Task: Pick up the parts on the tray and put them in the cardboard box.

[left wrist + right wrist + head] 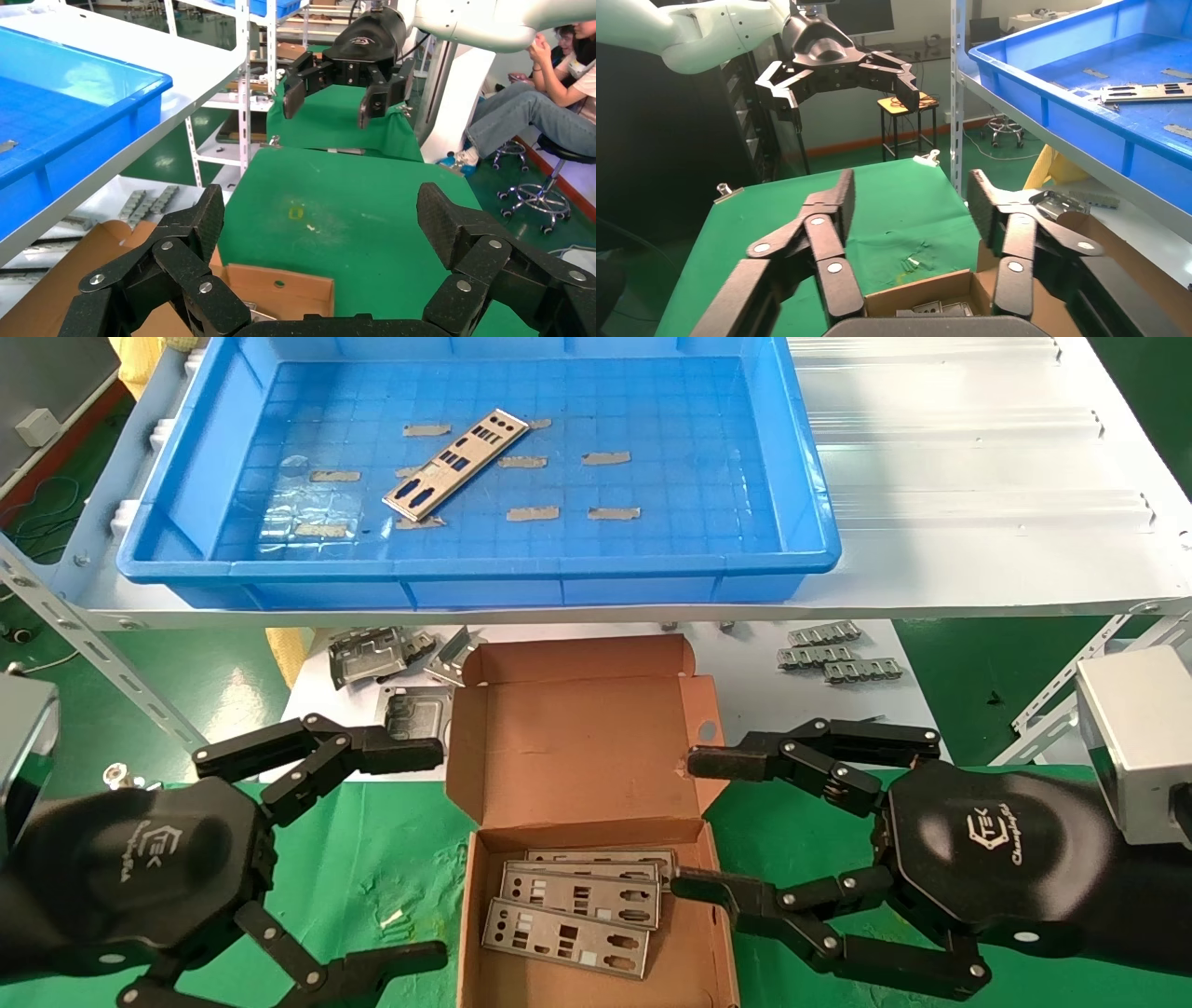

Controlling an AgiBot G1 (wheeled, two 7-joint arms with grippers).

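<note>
One silver-grey part (456,463) lies at a slant on the floor of the blue tray (466,565), on the upper white shelf. Below it, the cardboard box (577,747) stands with its lid open on the green cloth, and four parts (573,915) overlap inside it. My left gripper (438,854) hangs open and empty just left of the box. At the box's right wall my right gripper (687,823) is open and empty, with its lower finger over the rim. The right wrist view shows the tray's part (1144,91) and the box (926,291) under the right gripper (912,200).
Small grey tape strips (531,512) dot the tray floor. Folded metal brackets (372,658) and small clips (838,654) lie on the lower white shelf behind the box. Slanted shelf struts (93,645) flank the work area. A seated person (541,91) is off to the side.
</note>
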